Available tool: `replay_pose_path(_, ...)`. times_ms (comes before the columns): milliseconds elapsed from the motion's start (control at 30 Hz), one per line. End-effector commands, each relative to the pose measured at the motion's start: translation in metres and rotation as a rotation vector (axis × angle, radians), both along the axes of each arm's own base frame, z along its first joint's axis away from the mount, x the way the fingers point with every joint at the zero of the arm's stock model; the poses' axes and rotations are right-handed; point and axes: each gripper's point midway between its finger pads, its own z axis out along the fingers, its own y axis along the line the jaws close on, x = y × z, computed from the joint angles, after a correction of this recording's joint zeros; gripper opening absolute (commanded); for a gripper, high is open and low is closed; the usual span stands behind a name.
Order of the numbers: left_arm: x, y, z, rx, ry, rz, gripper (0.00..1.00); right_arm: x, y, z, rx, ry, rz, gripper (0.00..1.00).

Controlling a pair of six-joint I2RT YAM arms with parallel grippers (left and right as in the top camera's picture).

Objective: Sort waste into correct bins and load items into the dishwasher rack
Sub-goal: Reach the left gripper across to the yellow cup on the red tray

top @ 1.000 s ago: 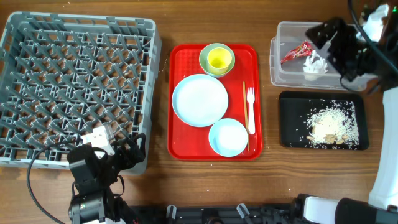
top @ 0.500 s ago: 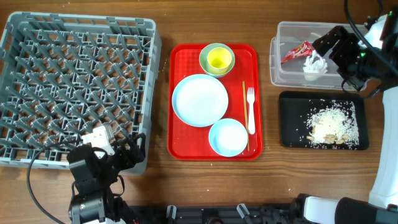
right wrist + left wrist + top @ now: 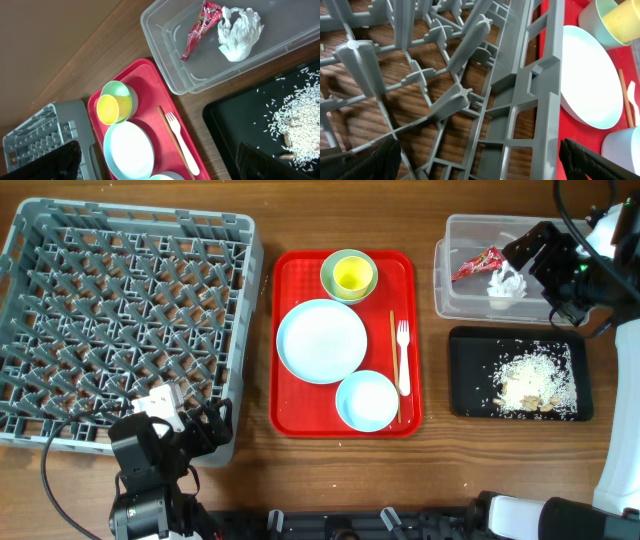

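Here is the red tray (image 3: 290,412) in the middle of the surface, and it carries every dish. The large white plate (image 3: 321,340) lies at its centre. The small white bowl (image 3: 367,400) sits at the tray's near right corner, just beside the plate. At the tray's far edge is the pale green bowl (image 3: 329,266), with the yellow cup (image 3: 351,276) nested inside it. The white fork (image 3: 403,360) lies along the tray's right side, tines pointing away, right beside a thin wooden stick (image 3: 393,385).

To the left of the tray, the big grey dishwasher rack (image 3: 120,320) holds no dishes at all. The left fingers (image 3: 365,162) are spread wide and carry nothing. They are down at the rack corner nearest the tray's near left corner. In the wrist view, the rack wall that faces the tray runs up through the gap between them. Whether they touch it, I can't tell.

To the right of the tray, at the far side, the clear tub (image 3: 447,292) holds the crumpled red wrapper (image 3: 476,263) and the white napkin (image 3: 507,285), lying close together. Nearer to us, also right of the tray, the black tray (image 3: 466,380) has the rice scraps (image 3: 535,380) heaped in it, with loose grains scattered around the heap.

The right fingers (image 3: 40,165) are also spread wide and carry nothing, up over the tub's right end.
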Motion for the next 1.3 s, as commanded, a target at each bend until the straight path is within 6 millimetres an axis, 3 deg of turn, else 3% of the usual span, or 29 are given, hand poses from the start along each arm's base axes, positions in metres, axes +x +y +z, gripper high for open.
replay_pose_path(0,-0.015,0.011,-0.028,0.011,0.112,0.087,1.00,0.001,-0.003,-0.004,-0.022,0.009,0.002,1.00)
replay_pose_path(167,-0.015,0.011,-0.028,0.012,0.110,0.087,1.00,0.001,-0.003,-0.004,-0.022,0.009,0.002,1.00)
replay_pose_path(267,0.003,0.016,-0.011,0.037,0.006,0.088,1.00,0.001,-0.003,-0.004,-0.022,0.009,0.002,1.00)
replay_pose_path(367,0.029,0.021,0.022,0.071,-0.168,0.081,1.00,0.001,-0.003,-0.004,-0.022,0.009,0.002,1.00)
replay_pose_path(467,0.028,0.021,0.020,0.065,-0.161,0.083,1.00,0.001,-0.003,-0.004,-0.022,0.009,0.002,1.00)
replay_pose_path(533,0.032,0.015,0.028,-0.034,-0.182,0.114,1.00,0.001,-0.003,-0.004,-0.022,0.009,0.002,1.00)
replay_pose_path(633,0.030,-0.012,0.035,-0.278,-0.158,0.090,1.00,0.001,-0.003,-0.004,-0.022,0.009,0.002,0.99)
replay_pose_path(733,0.028,-0.020,0.037,-0.409,-0.121,0.124,1.00,0.001,-0.003,-0.004,-0.022,0.009,0.002,1.00)
replay_pose_path(867,0.029,-0.061,0.102,-0.547,-0.294,-0.178,1.00,0.001,-0.003,-0.004,-0.022,0.009,0.002,1.00)
replay_pose_path(1067,0.030,-0.056,0.169,-0.441,-0.396,-0.194,1.00,0.001,-0.003,-0.004,-0.022,0.009,0.002,1.00)
replay_pose_path(1267,0.018,-0.038,0.200,-0.245,-0.388,-0.117,1.00,0.001,-0.003,-0.004,-0.022,0.009,0.002,1.00)
